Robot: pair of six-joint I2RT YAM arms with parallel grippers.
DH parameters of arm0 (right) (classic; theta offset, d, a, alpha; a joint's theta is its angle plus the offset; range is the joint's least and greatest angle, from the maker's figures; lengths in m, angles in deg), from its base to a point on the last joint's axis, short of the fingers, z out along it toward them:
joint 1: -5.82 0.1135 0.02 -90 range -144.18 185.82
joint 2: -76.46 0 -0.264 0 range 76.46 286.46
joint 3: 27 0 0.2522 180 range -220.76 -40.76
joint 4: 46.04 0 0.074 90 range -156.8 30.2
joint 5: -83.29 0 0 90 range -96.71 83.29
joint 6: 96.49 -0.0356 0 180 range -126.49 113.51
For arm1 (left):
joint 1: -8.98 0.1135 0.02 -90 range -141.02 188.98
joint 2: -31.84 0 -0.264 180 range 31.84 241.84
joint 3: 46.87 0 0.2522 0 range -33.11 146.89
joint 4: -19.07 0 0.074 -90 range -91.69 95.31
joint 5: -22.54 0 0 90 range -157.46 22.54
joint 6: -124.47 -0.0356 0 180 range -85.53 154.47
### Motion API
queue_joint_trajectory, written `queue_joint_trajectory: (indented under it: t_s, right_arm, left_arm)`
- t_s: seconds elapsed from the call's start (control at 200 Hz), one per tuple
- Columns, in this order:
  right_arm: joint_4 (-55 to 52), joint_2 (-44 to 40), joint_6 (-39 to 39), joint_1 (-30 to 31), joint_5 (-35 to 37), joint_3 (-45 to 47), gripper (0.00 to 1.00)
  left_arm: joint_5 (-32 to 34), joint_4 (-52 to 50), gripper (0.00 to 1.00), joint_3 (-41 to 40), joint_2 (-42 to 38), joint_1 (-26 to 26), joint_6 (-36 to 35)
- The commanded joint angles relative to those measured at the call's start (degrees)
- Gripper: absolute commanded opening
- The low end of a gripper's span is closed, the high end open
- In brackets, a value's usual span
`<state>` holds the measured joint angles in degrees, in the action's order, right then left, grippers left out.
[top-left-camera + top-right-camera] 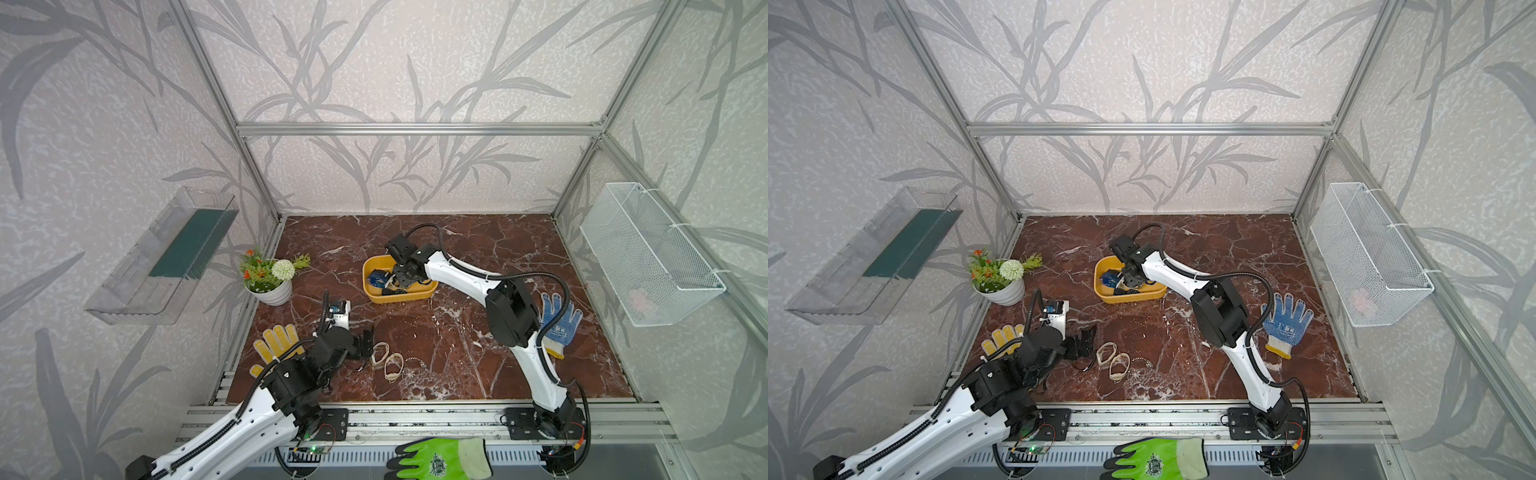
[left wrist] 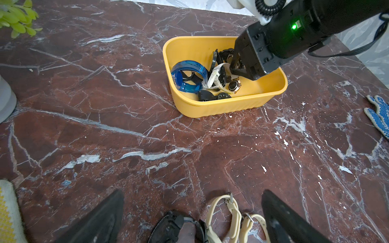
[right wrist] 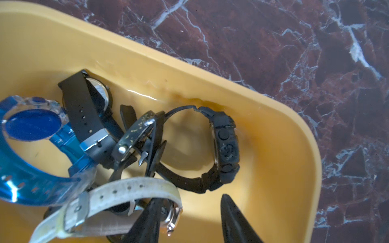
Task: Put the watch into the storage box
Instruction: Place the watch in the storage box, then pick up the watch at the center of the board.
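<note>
Watch (image 3: 134,189), cream perforated strap, silver buckle

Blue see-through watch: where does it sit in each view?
A top view: blue watch in the storage box, end nearer the flower pot.
A top view: blue watch, same end.
Left wrist: blue watch, beside the white-strap watch.
Right wrist: blue watch, beside a black-strap watch.
Shared landmark: the storage box's yellow wall.
</note>
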<state>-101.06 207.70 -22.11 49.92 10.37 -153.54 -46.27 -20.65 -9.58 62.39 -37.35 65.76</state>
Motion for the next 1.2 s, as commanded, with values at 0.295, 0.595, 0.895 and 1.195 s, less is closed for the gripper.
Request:
queue_joint_trajectory:
  t_s: [0.295, 0.595, 0.895, 1.195]
  right_arm:
    - [9.7, -26.7, 0.7, -0.2, -8.1, 14.5, 0.79]
    - [24.8, -51.1, 5.3, 5.7, -27.6, 48.7, 0.95]
    - [29.1, -57.7, 4.6, 16.9, -28.6, 62.9, 0.95]
    - [35.9, -56.0, 0.7, 19.6, -25.5, 66.7, 0.95]
  left_arm:
    - [4.8, -15.4, 0.95, 4.7, 5.1, 0.2, 13.0]
    - [-0.4, -19.9, 0.88, 3.2, 4.2, 0.3, 19.4]
    - [-6.2, -17.8, 0.71, 0.7, 7.1, 0.3, 20.0]
    - [-5.9, -14.3, 0.69, 0.6, 15.1, 0.5, 19.8]
